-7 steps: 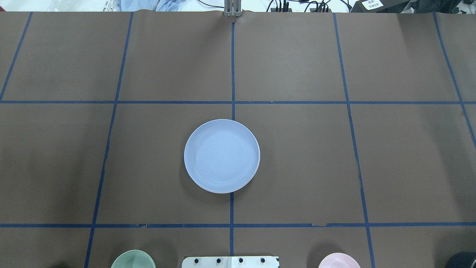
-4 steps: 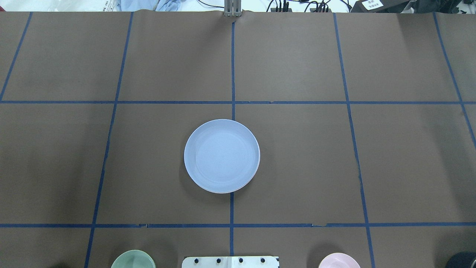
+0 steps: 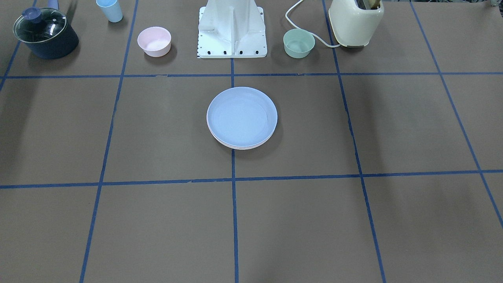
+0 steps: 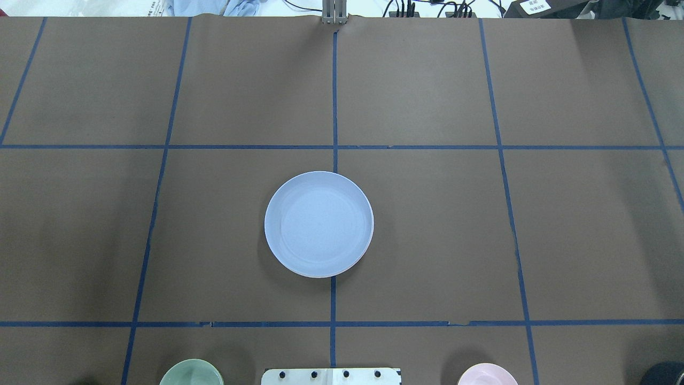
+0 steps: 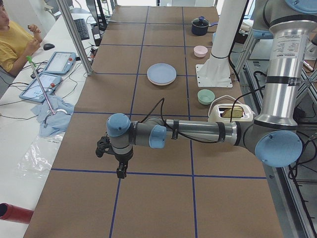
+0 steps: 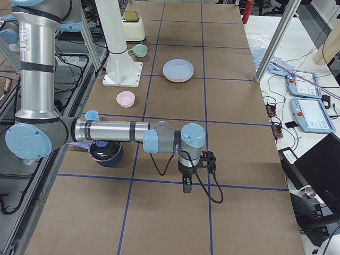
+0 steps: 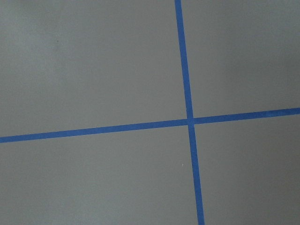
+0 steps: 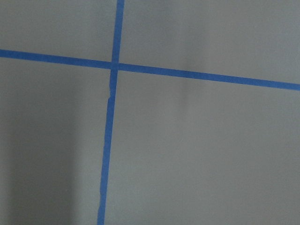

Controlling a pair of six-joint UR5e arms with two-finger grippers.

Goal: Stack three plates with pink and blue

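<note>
The pale blue plate [image 4: 319,224] lies on top of a stack at the table's middle, and it also shows in the front-facing view [image 3: 241,117]. Thin pale rims of plates under it [image 3: 240,147] show at the stack's edge; I cannot tell their colours apart. My left gripper [image 5: 120,172] hangs over bare table far from the stack, seen only in the exterior left view. My right gripper [image 6: 186,187] hangs over the opposite end, seen only in the exterior right view. I cannot tell whether either is open or shut. Both wrist views show only brown table and blue tape.
Near the robot base [image 3: 232,29] stand a small pink bowl [image 3: 154,41], a small green bowl [image 3: 299,43], a cream toaster [image 3: 355,21], a dark lidded pot [image 3: 45,32] and a blue cup [image 3: 109,10]. An operator [image 5: 15,42] sits beside the table.
</note>
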